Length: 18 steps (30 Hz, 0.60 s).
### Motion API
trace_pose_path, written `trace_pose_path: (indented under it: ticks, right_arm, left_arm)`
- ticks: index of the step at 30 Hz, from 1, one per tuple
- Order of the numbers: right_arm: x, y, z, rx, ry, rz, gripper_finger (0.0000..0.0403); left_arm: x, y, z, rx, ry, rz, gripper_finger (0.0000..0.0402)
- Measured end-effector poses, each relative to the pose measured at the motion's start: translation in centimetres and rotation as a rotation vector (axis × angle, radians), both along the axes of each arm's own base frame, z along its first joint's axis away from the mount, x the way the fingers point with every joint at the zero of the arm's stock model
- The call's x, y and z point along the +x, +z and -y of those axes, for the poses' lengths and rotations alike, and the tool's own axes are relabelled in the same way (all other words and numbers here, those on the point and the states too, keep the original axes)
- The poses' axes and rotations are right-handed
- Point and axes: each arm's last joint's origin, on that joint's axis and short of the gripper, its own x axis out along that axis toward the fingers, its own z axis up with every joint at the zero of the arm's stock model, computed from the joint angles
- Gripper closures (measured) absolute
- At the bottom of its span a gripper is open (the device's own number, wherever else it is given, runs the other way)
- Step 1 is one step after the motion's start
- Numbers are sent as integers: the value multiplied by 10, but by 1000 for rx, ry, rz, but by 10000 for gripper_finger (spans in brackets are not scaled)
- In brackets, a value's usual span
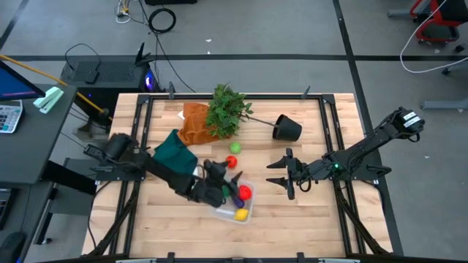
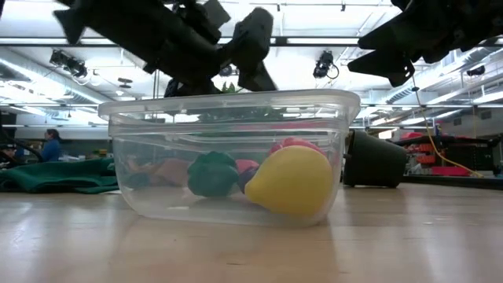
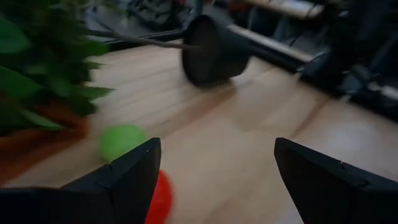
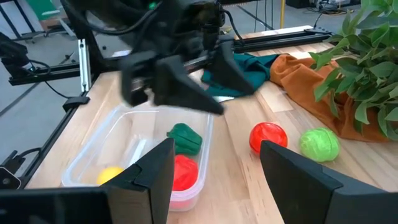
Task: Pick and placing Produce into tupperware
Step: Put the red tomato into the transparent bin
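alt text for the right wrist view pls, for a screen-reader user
The left gripper, fingers open and empty, hangs over a clear tub holding a green piece, a red piece and a yellow piece. A red ball and green ball lie on the table beside it, near an orange cloth and leafy plant.

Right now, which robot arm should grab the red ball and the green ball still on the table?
Probably the left. Its open left gripper hangs by the tupperware, close to the red ball and green ball. The right gripper waits empty farther off.
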Motion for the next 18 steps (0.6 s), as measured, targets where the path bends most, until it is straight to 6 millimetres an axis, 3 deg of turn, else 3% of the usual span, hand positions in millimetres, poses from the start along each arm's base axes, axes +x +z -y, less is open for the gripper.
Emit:
trace_pose_path:
  ticks: [6,12,18]
  right_arm:
    - [0,-1,2,-9,-5,-7,208]
    - [4,-2,11,-14,-28,-21,208]
    - [9,-2,28,-16,-31,-33,208]
  left_arm:
    - [-19,22,-18,18,30,-136,84]
    - [-40,31,-38,-28,94,-255,84]
    - [-41,31,-49,-74,92,-311,84]
